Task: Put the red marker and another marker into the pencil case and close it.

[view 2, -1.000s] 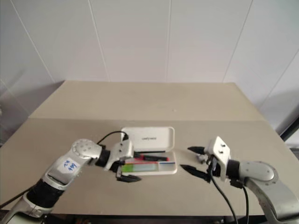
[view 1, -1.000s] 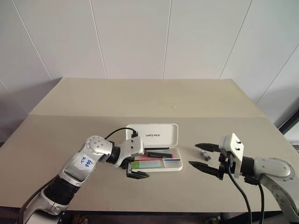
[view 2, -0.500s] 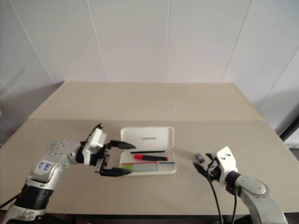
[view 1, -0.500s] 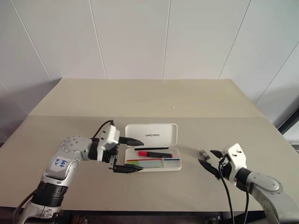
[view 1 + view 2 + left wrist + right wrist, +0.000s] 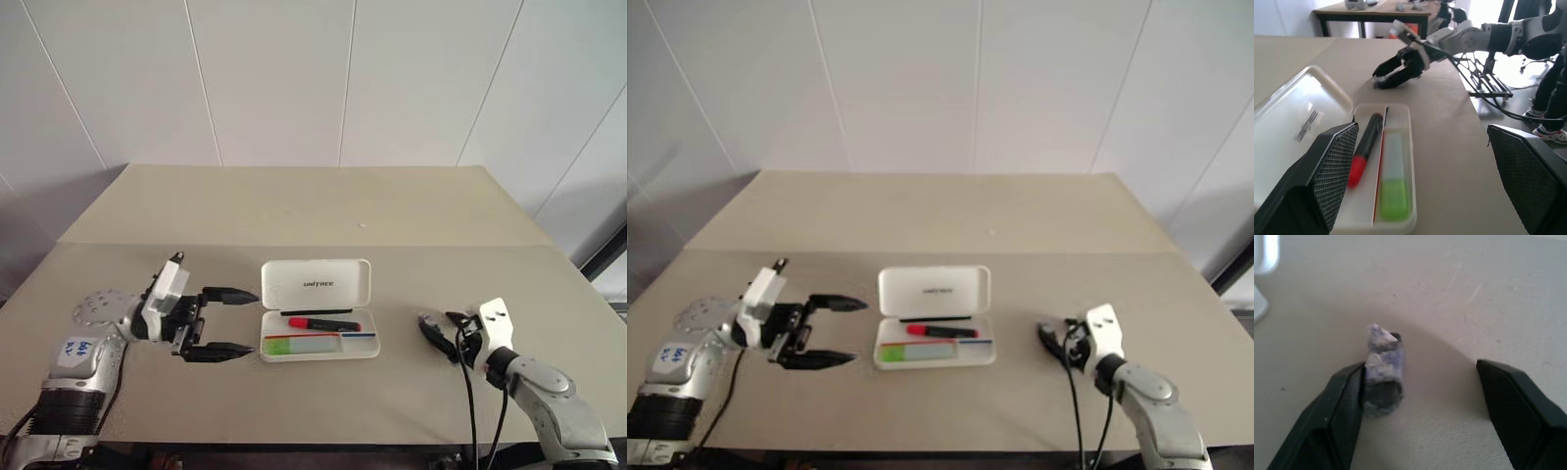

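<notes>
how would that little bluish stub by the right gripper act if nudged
The small bluish stub looks short and cylindrical, lying on its side on the table, so it would probably roll or skid. It seems light. Its ragged, chipped end suggests it may crumble if the right gripper squeezes hard.
</notes>
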`<state>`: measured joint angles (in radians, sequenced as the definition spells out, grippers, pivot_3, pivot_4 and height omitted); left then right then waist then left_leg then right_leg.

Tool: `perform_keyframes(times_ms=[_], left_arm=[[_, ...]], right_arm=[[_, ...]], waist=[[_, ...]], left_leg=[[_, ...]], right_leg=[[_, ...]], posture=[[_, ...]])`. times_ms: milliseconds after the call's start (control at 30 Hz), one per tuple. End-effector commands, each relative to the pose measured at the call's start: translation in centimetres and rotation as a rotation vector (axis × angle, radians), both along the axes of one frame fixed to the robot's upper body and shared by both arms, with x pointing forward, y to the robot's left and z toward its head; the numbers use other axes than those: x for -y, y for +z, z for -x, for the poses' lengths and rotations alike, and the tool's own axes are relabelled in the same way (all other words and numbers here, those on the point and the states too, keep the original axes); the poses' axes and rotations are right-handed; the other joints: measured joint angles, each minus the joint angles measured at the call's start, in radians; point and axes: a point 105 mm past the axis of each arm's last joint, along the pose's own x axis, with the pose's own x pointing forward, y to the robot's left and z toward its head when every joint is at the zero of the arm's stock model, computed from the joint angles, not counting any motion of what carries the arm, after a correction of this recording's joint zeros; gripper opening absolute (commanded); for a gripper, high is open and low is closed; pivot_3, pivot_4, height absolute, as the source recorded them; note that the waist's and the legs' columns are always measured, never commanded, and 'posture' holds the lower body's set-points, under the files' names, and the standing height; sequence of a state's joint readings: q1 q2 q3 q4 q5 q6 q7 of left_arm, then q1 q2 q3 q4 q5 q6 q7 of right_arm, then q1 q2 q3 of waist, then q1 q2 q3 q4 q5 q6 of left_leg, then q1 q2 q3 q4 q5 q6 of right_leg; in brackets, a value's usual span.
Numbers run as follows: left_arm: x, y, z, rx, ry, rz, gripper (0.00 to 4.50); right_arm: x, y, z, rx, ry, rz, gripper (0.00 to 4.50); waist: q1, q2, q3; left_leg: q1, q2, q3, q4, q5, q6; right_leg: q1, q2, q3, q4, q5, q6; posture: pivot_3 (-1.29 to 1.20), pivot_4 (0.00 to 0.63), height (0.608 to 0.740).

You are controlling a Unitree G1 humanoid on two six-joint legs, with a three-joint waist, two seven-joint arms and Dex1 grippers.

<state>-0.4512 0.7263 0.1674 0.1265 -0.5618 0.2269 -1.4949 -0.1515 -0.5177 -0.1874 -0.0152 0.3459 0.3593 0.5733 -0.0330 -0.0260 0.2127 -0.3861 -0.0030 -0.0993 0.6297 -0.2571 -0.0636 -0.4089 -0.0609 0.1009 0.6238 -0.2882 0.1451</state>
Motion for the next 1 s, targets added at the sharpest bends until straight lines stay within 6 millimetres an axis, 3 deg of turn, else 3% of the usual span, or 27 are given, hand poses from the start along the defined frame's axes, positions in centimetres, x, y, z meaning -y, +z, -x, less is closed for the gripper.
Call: perform_keyframes(times_ms=[33,133,200,367,533,667,800,1000], left_arm=[[-1.2,0.7,0.4,0.033,0.020,0.024,4.49],[-2.0,0.7,0.4,0.034,0.053,0.050,4.49],[-2.3,0.4,0.6,0.026,0.059,0.046,4.50],[-2.4,0.4,0.5,0.034,0.065,0.048,4.50],[-2.3,0.6,0.4,0.044,0.061,0.054,4.50],[-2.2,0.6,0.4,0.044,0.058,0.055,4.50],[-2.1,0.6,0.3,0.043,0.054,0.060,4.50],[-2.0,0.5,0.1,0.044,0.051,0.065,4.50]], right_arm=[[-0.6,-0.6,0.9,-0.036,0.047,-0.011,4.50],[-0.8,-0.6,1.1,-0.037,0.050,-0.005,4.50],[-0.7,-1.0,1.0,-0.046,0.036,0.028,4.10],[-1.0,-0.6,0.6,-0.021,0.042,0.036,2.57],[-1.3,1.6,0.2,0.074,0.079,0.065,1.07],[-2.0,4.3,0.3,0.161,0.143,0.079,1.07],[-3.9,7.5,0.5,0.235,0.270,0.097,1.07],[-7.8,8.4,2.3,0.173,0.595,0.158,1.07]], waist=[[0.000,0.000,0.000],[0.001,-0.001,0.000],[0.000,-0.001,-0.001],[-0.002,-0.003,-0.002],[-0.001,-0.003,-0.002],[-0.001,-0.002,-0.002],[-0.004,-0.002,-0.001],[-0.001,-0.002,-0.001]], left_leg=[[0.000,0.000,0.000,0.000,0.000,0.000],[0.000,0.000,0.000,0.000,0.000,0.000],[0.000,0.000,0.000,0.000,0.000,0.000],[0.001,0.000,0.000,0.000,0.000,0.000],[0.001,0.000,0.000,0.001,0.001,0.001],[0.001,0.000,0.000,0.000,0.001,0.001],[0.000,0.000,0.000,0.000,0.001,0.001],[0.000,0.000,0.000,-0.001,0.001,0.001]], right_leg=[[0.000,0.000,0.000,0.000,0.000,0.000],[0.000,0.000,0.000,0.000,0.000,0.000],[0.000,0.000,0.000,0.000,0.000,0.000],[0.000,0.000,0.000,0.000,0.000,0.000],[0.001,0.000,0.000,0.000,0.002,-0.001],[0.001,0.000,0.000,0.000,0.002,-0.001],[0.000,0.000,0.000,-0.001,0.002,-0.001],[0.000,0.000,0.000,-0.002,0.002,-0.001]], posture=[[0.00,0.150,0.740],[0.00,0.150,0.740],[0.00,0.150,0.740],[0.00,0.150,0.740],[0.00,0.150,0.740],[0.00,0.150,0.740],[0.00,0.150,0.740],[0.00,0.150,0.740]])
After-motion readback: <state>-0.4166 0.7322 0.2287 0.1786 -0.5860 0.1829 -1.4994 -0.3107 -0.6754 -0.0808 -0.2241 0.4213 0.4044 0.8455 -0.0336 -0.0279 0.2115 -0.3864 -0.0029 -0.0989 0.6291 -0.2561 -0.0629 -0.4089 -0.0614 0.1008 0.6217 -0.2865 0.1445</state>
